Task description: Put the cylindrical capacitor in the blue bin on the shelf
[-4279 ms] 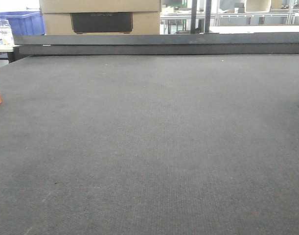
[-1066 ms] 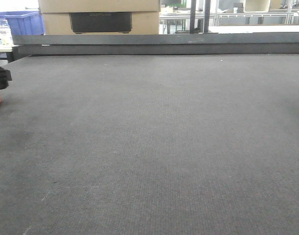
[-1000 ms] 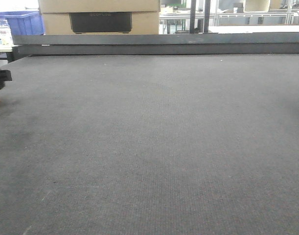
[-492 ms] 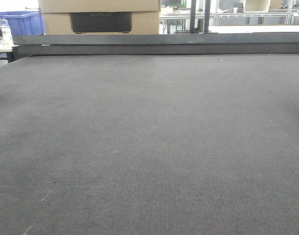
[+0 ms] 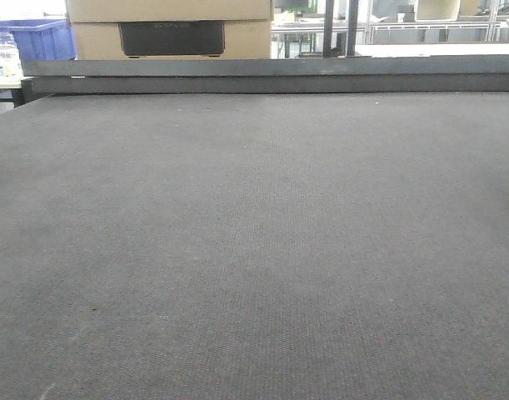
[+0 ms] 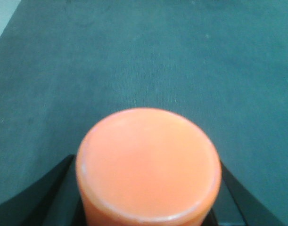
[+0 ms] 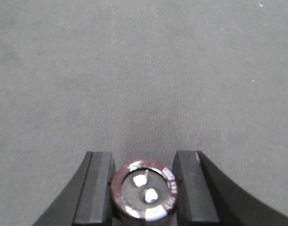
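In the left wrist view my left gripper (image 6: 146,188) is shut on the cylindrical capacitor (image 6: 148,160). Only its smooth orange-red round end shows, with black fingers (image 6: 49,188) at both sides. It hangs above the dark mat. In the right wrist view my right gripper (image 7: 144,179) is shut on a dark maroon cylinder (image 7: 144,190) with two metal terminals on its end and white print round the rim, also above the mat. Neither gripper shows in the front view. The blue bin is in view at the far left of the front view.
The dark grey mat table (image 5: 262,233) fills the front view and has a raised dark rail (image 5: 271,75) along its far edge. Beyond it stand a cardboard box (image 5: 171,29), the blue bin (image 5: 42,37) and a water bottle (image 5: 8,54) at the far left.
Earlier the black left gripper and the orange-red cylinder showed at the front view's left edge. Both have left that view. The mat is unchanged.
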You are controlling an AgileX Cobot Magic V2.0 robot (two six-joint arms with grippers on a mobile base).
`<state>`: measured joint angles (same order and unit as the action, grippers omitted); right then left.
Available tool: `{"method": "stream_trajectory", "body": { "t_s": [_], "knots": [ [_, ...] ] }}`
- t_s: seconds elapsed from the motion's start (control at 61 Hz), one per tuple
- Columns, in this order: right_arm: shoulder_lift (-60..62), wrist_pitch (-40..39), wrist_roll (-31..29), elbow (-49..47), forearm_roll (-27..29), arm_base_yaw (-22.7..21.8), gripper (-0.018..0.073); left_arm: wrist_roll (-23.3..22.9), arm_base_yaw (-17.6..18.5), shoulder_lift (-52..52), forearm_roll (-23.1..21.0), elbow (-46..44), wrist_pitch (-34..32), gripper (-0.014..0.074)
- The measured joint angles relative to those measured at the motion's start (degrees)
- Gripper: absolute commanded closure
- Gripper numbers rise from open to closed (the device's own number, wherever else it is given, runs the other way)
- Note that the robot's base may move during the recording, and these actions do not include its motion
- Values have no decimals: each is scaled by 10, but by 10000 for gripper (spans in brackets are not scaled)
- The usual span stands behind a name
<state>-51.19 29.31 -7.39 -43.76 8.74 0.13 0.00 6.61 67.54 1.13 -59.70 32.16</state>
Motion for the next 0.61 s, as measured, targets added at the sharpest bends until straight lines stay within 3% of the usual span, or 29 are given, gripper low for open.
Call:
{"method": "stream_trajectory", "body": {
  "t_s": [0.262,0.607],
  "knots": [
    [105,45,0,0,4,17,721,0,0,-123,3,0,126,707],
    [264,74,0,-5,8,30,721,9,0,-257,3,0,168,707]
  ]
}}
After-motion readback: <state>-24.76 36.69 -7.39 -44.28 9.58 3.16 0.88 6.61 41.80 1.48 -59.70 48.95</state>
